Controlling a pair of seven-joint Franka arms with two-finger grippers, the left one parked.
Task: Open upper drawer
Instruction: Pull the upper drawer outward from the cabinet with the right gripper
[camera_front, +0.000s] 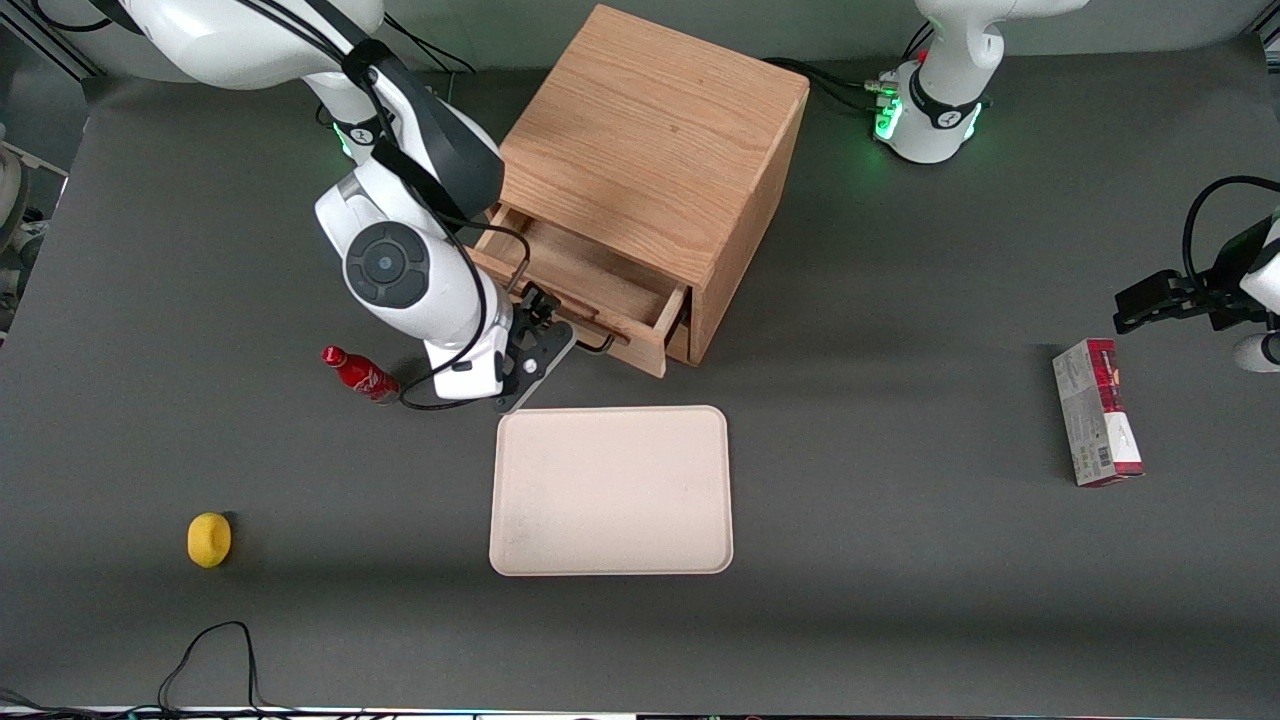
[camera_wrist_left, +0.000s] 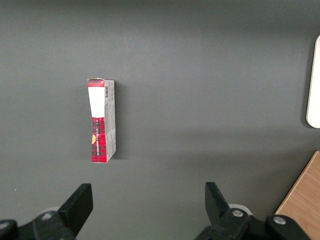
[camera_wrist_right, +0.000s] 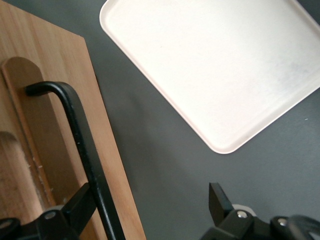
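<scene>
The oak cube cabinet (camera_front: 650, 130) stands on the dark table with its upper drawer (camera_front: 585, 270) pulled out toward the front camera, the inside showing. The drawer's front panel (camera_wrist_right: 55, 60) carries a thin black bar handle (camera_wrist_right: 75, 130), whose end also shows in the front view (camera_front: 603, 345). My right gripper (camera_front: 548, 325) hangs at that handle in front of the drawer. In the right wrist view the gripper (camera_wrist_right: 148, 197) is open wide. The bar runs between the fingers, close against one finger (camera_wrist_right: 75, 202), and the second finger (camera_wrist_right: 217, 197) stands well apart over bare table.
A pale tray (camera_front: 610, 490) lies just nearer the front camera than the drawer, and shows in the wrist view too (camera_wrist_right: 215, 65). A red bottle (camera_front: 358, 373) lies beside the working arm. A yellow lemon-like object (camera_front: 209, 539) sits nearer the camera. A red-and-grey box (camera_front: 1096, 412) lies toward the parked arm's end.
</scene>
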